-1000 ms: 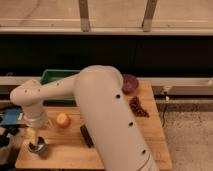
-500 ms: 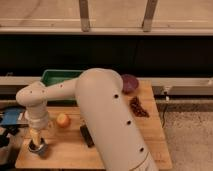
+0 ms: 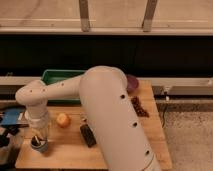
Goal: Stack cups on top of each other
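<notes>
Metal cup [image 3: 42,148] sits at the table's [image 3: 65,155] near-left corner with the gripper [image 3: 38,141] right down on it, honestly can't tell if it's grabbed, orange [image 3: 63,120] and dark block [image 3: 88,135] beside, green tray [image 3: 55,76] behind.

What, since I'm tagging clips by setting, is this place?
Probably an indoor lab or test area: a wooden table by a windowed wall, a green tray, speckled floor. The gripper is at a cup on the table's near left corner.
</notes>
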Controlling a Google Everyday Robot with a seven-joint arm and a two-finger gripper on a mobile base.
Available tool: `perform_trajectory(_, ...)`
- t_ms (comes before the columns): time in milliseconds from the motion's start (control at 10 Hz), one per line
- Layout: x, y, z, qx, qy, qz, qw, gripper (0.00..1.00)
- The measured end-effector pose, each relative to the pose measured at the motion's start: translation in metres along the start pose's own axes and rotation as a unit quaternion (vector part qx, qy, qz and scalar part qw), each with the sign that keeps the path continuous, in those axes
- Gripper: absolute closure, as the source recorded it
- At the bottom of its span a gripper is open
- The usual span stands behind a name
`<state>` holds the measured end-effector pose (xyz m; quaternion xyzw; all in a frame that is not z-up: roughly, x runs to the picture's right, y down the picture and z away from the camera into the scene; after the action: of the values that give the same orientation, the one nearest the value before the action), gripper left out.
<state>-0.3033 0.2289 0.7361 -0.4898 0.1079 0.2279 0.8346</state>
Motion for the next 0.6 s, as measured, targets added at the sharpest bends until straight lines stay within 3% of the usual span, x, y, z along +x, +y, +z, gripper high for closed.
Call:
perform_trajectory(200, 0.004, -0.003, -0.018, 0.012, -0.009, 0.005, 0.9999, 0.82)
perform_trajectory(600, 0.015, -0.041, -0.075, 0.054, -0.026, 0.04, 0.9974, 0.82)
